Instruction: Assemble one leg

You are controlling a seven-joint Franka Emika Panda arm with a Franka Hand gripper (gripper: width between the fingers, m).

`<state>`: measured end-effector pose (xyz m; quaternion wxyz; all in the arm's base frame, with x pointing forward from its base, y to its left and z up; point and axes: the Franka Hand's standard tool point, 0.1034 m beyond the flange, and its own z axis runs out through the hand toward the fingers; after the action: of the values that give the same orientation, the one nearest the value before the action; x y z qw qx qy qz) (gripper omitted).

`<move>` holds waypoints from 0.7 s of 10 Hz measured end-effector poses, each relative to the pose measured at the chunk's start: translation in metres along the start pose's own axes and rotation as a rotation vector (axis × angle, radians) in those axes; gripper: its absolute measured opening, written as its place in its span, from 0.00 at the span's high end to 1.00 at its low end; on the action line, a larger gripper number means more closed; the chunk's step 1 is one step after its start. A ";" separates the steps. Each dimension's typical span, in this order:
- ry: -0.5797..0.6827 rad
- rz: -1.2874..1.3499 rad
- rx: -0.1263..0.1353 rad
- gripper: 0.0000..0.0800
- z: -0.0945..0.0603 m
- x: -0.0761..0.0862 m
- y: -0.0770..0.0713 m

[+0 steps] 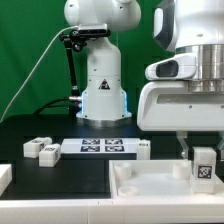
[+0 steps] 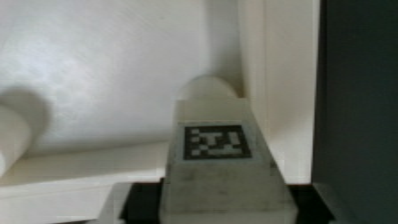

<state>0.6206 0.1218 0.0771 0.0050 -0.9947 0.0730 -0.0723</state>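
Gripper (image 1: 203, 160): closed on the leg (image 1: 204, 165), fingers clamping its sides, over the tray (image 1: 150, 185) at the exterior view's right. Leg: small white plastic post, smooth matte faces, upright, square black-and-white tag facing the camera. Wrist view: leg (image 2: 217, 150) tapering to a rounded far end, tag centred on the near face, lower part cut off by the frame. Tray: large white moulded piece with raised rims; far rim partly hidden behind the leg. Contact between leg tip and tray socket: not discernible. Marker board (image 1: 103, 148): thin, flat, white, with black tags, on the black table (image 1: 60, 185). Loose white blocks (image 1: 40, 149) just beside the board; detail too small to resolve.
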 end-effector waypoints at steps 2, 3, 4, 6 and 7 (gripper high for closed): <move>0.013 0.288 0.011 0.64 0.001 -0.001 0.001; 0.019 0.418 0.012 0.64 0.001 -0.001 0.001; 0.020 0.587 0.010 0.64 0.001 -0.002 0.001; 0.026 0.903 0.005 0.64 0.001 -0.002 0.000; 0.033 1.071 -0.001 0.63 0.002 -0.003 0.000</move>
<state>0.6182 0.1223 0.0751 0.0396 -0.8168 0.5706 -0.0752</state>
